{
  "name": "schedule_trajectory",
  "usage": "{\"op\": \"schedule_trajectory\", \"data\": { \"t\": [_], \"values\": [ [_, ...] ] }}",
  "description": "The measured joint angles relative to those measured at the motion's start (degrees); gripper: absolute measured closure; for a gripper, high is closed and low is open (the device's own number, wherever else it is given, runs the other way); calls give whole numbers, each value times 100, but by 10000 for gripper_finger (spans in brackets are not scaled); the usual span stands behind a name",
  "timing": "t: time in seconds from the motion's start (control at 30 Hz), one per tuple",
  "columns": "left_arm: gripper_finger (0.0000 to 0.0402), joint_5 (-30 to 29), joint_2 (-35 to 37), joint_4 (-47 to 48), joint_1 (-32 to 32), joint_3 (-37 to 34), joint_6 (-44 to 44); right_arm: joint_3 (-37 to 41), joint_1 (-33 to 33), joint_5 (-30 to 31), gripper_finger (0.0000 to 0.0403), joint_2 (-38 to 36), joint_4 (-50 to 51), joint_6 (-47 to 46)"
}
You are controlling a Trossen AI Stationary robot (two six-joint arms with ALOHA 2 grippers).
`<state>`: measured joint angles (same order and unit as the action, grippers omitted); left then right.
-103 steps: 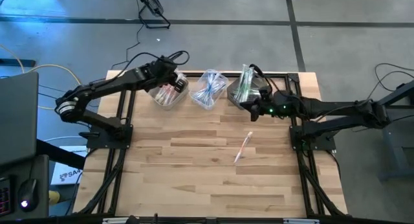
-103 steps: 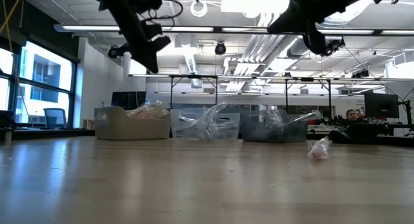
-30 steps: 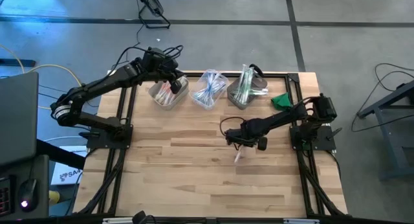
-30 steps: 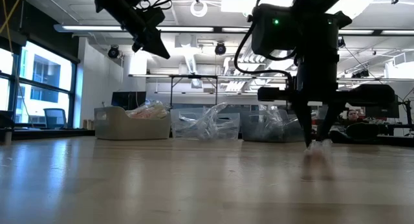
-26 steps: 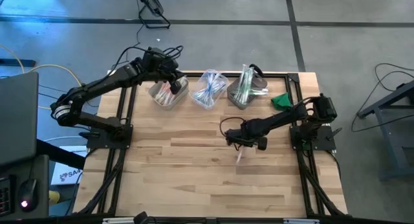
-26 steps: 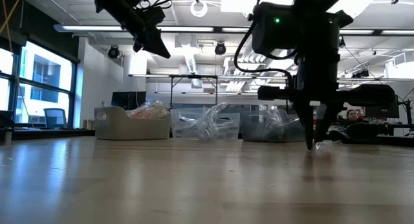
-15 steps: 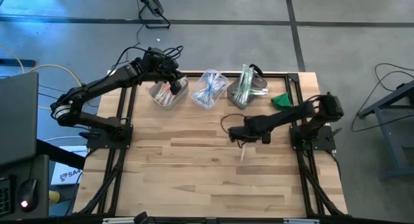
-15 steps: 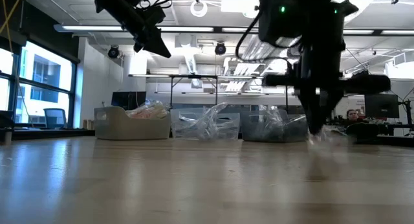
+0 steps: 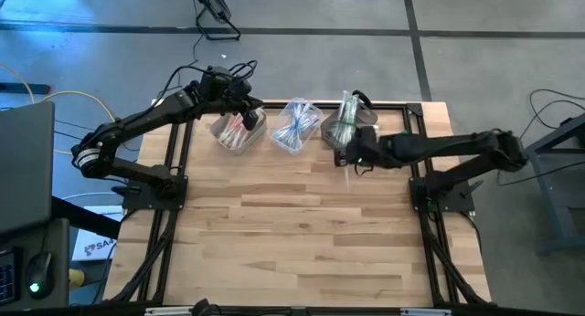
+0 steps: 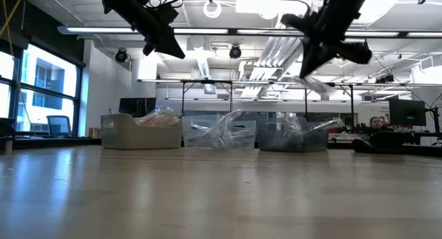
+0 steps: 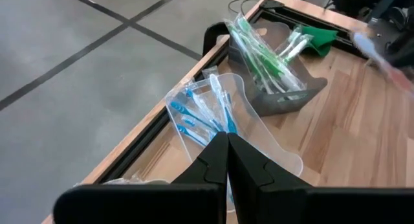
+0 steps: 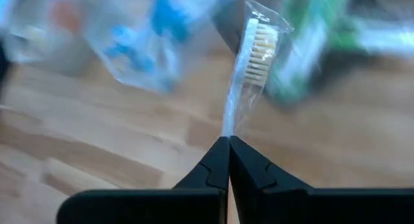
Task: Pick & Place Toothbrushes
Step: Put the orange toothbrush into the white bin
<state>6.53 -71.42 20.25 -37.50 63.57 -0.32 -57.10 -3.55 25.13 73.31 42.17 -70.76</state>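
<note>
Right gripper (image 12: 228,141) is clamping a wrapped toothbrush (image 12: 249,62) by the neck, fingers pinched together on it; the bristle head is sticking out forward past the fingertips inside its clear wrapper. The handle colour is not readable. In the high view this gripper (image 9: 352,158) is hanging above the wooden table (image 9: 302,234), just short of the grey bin (image 9: 364,126) holding the green-handled toothbrushes (image 9: 344,122). In the low view the same gripper (image 10: 309,63) is sitting well above the tabletop, with the wrapped brush (image 10: 316,85) angling out just below it and above the bin row. Beyond the fingertips, the clear bin (image 12: 139,39) with blue-handled toothbrushes is showing blurred to one side of the held brush, and the grey one to the other. A small green object (image 9: 398,141) is lying on the table just behind the right arm's wrist. Left gripper (image 11: 226,143) is staying empty with fingers pressed together, hovering over the third bin (image 9: 239,131), the one with the orange/red-handled toothbrushes (image 9: 232,129); just ahead of its tips is the blue batch (image 11: 204,111), and farther on the green batch (image 11: 268,52).
</note>
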Motion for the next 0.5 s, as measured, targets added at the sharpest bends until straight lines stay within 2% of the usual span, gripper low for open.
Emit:
{"op": "schedule_trajectory", "data": {
  "t": [0.17,0.37,0.5],
  "values": [
    [401,6,0,2,0,0,-17,-2,-442,-70,400,-219,-1164,1525],
    [401,56,0,-12,0,0,-20,-2,-1079,-1145,400,-206,-2853,3264],
    [401,847,-2,-371,0,-2,4,-4,-1477,-1890,400,-174,-3624,3993]
  ]
}}
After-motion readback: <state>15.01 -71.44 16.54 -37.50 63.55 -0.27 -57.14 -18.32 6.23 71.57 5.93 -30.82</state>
